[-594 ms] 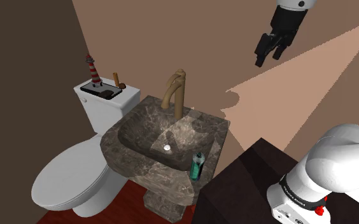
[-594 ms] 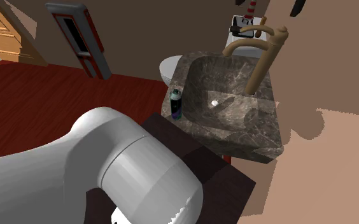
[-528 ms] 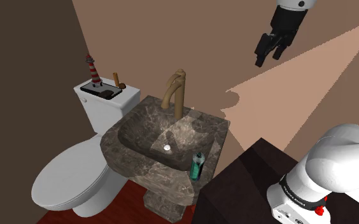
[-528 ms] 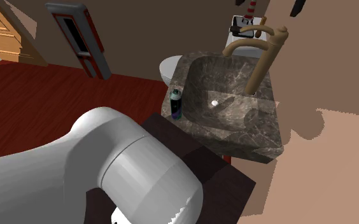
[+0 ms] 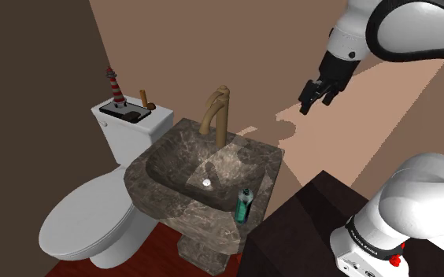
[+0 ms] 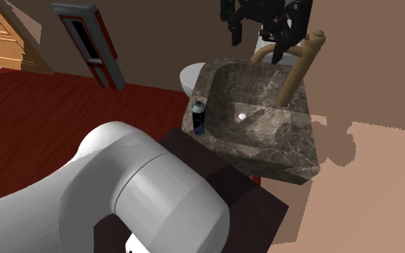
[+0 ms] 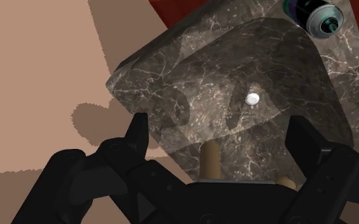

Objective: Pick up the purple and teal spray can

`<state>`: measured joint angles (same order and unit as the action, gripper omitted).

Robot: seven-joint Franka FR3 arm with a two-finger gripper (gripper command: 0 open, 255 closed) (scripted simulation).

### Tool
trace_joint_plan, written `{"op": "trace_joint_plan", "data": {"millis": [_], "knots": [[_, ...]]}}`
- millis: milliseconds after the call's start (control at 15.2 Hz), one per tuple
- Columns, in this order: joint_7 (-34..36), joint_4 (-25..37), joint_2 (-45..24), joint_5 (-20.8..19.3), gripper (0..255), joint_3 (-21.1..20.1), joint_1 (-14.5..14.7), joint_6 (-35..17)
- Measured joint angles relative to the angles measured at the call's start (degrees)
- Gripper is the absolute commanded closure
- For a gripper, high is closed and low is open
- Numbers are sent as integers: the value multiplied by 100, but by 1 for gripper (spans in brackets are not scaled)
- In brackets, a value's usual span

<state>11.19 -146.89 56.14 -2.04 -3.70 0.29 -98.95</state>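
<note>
Gripper (image 5: 313, 96): in the air, up and to the shoulder view's right of the faucet (image 5: 216, 114), in front of the tan wall; black, on the white arm.
Jaws: spread wide apart in the wrist view, clasping nothing.
Under the gripper (image 7: 216, 124): the sink basin and its white drain (image 7: 253, 98), well below the fingertips (image 7: 137, 125).
Spray can (image 5: 244, 204): upright on the sink rim, at the corner nearest the stand; teal and purple with a dark top.
Spray can from the second exterior view (image 6: 198, 118): at the sink's left corner, just beside the dark stand (image 6: 215, 172).
Spray can from the wrist view (image 7: 318, 16): seen from above, at the sink's far corner, well apart from both fingers.
Sink (image 5: 173, 157): dark veined stone, square, on a pedestal.
Faucet, second exterior view (image 6: 294, 72): tall, bronze, spout arched over the basin.
Toilet (image 5: 86, 220): white, lid down, to the shoulder view's left of the sink.
On the toilet tank: a small red-and-white lighthouse figure (image 5: 116, 85) and a dark tray (image 5: 126, 112).
Floor (image 6: 43, 122): red-brown wood.
</note>
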Motion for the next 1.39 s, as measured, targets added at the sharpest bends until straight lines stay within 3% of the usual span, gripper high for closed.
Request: {"op": "trace_joint_plan", "data": {"millis": [660, 1122, 1386], "knots": [[1203, -1858, 471, 802, 0, -1004, 456, -1829], [2282, -2605, -427, 1478, 0, -2103, 843, -3757], [2451, -2643, -687, 1559, 0, -2281, 853, -4120]]}}
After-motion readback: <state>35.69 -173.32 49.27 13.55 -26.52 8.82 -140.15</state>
